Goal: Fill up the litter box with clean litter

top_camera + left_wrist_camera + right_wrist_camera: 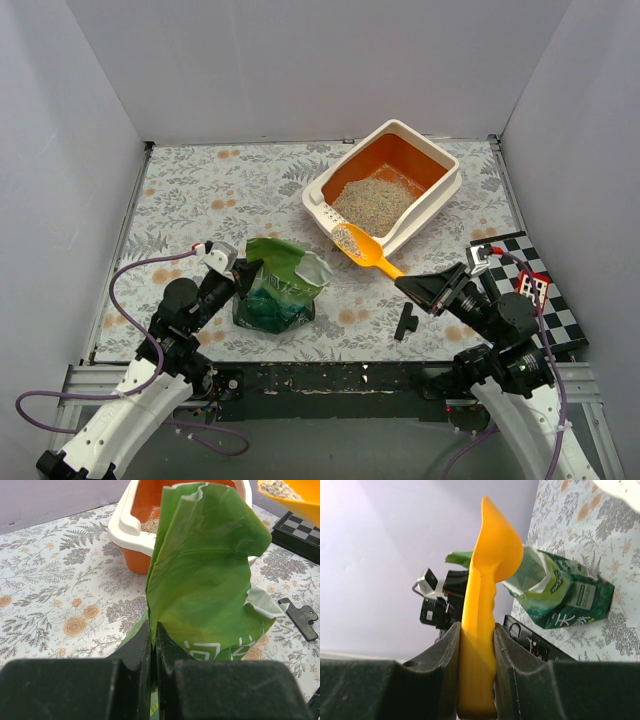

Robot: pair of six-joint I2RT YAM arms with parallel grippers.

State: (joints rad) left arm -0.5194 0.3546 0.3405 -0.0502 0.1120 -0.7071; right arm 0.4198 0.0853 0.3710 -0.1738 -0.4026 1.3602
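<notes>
Hold left fingers point(240, 278) pinched together on the top flap of the green bag point(280, 290), steadying it upright on the counter point(200, 190). Carry the loaded orange scoop point(365, 252) further in past the near slotted rim before tipping. Hovers right at that rim now, so probably spills onto the counter if turned too soon. Roll slowly, with right fingers point(422, 289) clamped firmly on the handle. Mind the black clip point(405, 323) lying near those fingers.

At back of the counter, just right of centre, set at an angle: litter box point(405, 152), cream-white outside, orange inside. Holds a loose beige-grey pile of litter point(372, 203) over the near half of its floor, bare orange at the far end.
</notes>
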